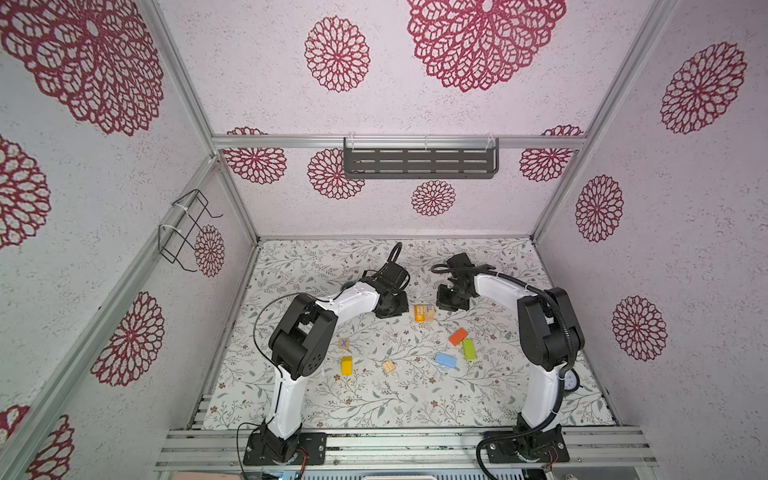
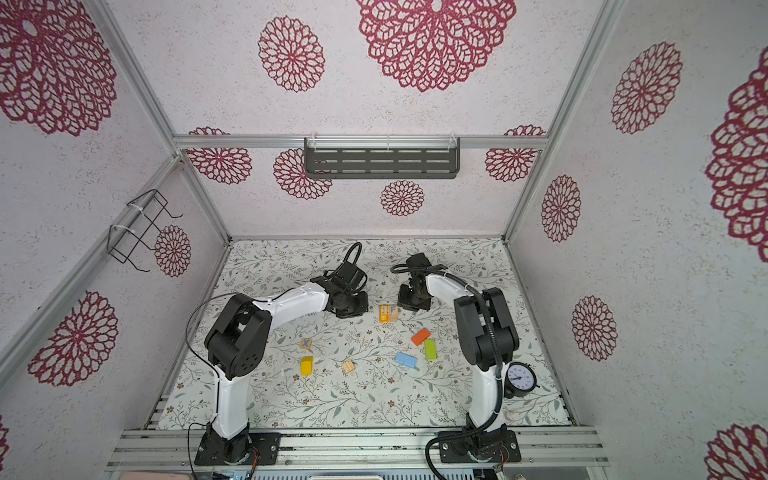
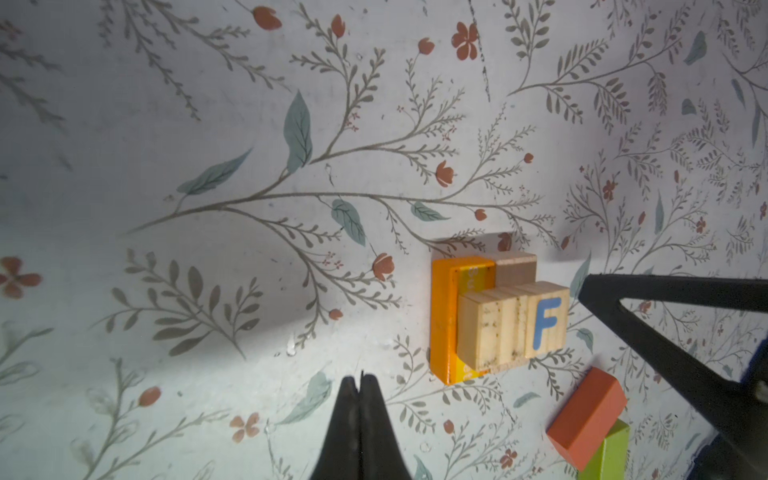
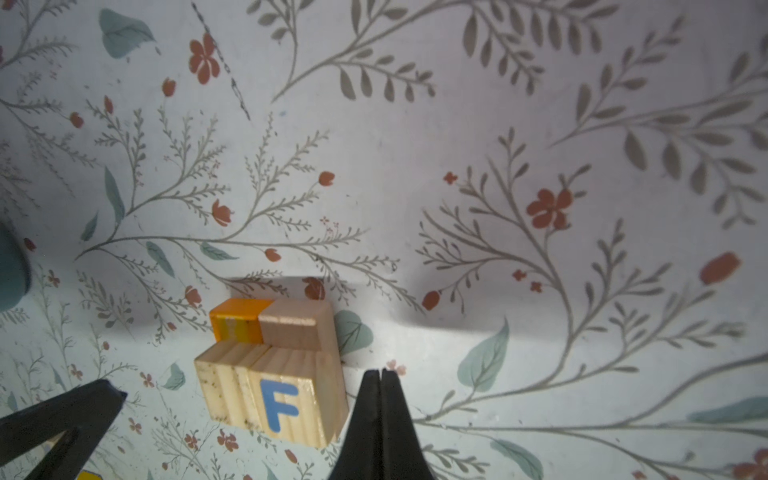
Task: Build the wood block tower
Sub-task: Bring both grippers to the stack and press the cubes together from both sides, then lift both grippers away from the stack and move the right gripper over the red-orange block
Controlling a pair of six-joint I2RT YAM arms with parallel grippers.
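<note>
Pressed shut on nothing: left gripper, tips near the tower, apart from its orange base. Closed and empty too: right gripper, just beside the F cube. Between both finger pairs: tower, 2 natural cubes on top. Near the right fingers: red block, green block.
</note>
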